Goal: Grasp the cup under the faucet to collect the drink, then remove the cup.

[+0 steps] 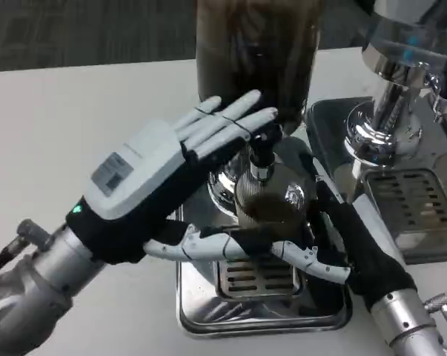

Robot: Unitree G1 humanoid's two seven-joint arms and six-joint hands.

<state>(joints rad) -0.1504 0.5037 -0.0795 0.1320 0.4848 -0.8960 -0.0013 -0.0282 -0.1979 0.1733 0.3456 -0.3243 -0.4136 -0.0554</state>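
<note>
A white surface [75, 126] carries the scene, running from the near left up to the far edge. Beyond that edge lies a dark grey carpeted floor [82, 30]. At the right stands a second drink machine [401, 81], with a clear vessel on top and a polished chrome column and base below. Just in front of it, nearer, sits its own steel drip tray with a slotted grille [412, 200], and beside that a dark flat tray plate [328, 130].
</note>
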